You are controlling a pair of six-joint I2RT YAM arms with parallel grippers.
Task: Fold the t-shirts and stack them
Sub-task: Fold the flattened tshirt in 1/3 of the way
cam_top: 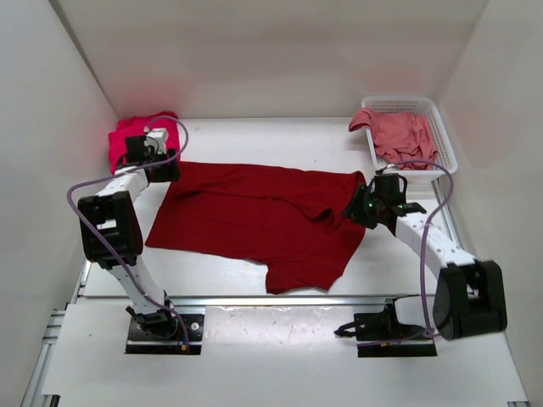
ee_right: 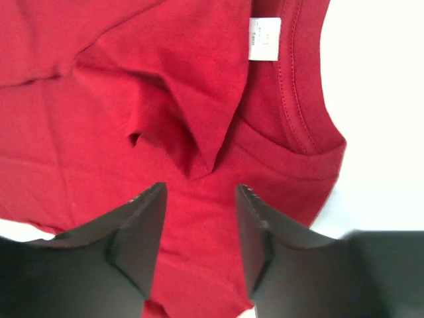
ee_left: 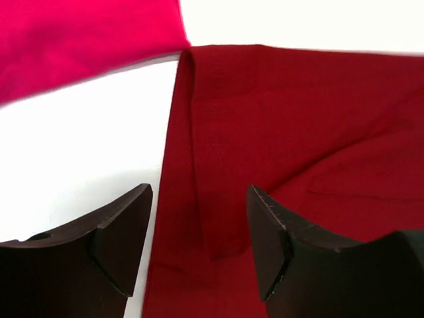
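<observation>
Both arms reach forward, elbows bent; left claw (ee_left: 199,199) and right claw (ee_right: 199,192) gape empty, dark crimson cloth t-shirt (cam_top: 254,216) spread beneath each.

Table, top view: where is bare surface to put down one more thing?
The table is bare along its far side, between the bright pink shirt and the white basket, behind the crimson shirt. A second patch lies near, in front of that shirt's left half. Crowded: its two ends, at the left claw and right claw.

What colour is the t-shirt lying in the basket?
The t-shirt in the white basket is faded salmon pink, seen best in the top external view.
</observation>
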